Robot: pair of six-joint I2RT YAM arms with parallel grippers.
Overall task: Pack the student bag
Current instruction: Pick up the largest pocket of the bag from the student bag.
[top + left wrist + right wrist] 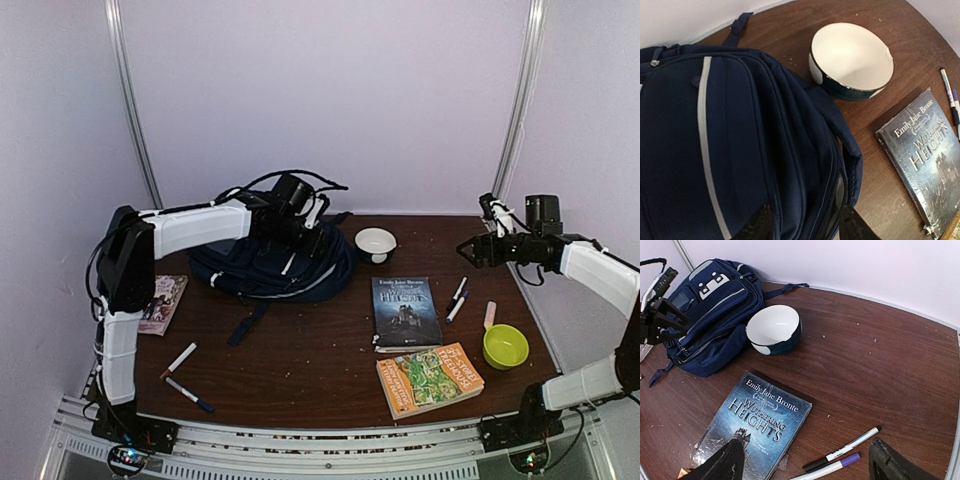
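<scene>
Bowl (375, 243) flanks student bag (270, 265) — gap before book (405, 312).

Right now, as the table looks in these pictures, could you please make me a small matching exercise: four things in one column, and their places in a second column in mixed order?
Things:
1. backpack
2. white bowl
3. green bowl
4. dark book

Places:
a. farthest to the right of the four
b. farthest to the left of the four
c. at the back, just right of the backpack
d. lying flat, cover up, nearer the arms than the white bowl

Right pairs: 1-b, 2-c, 3-a, 4-d
</scene>
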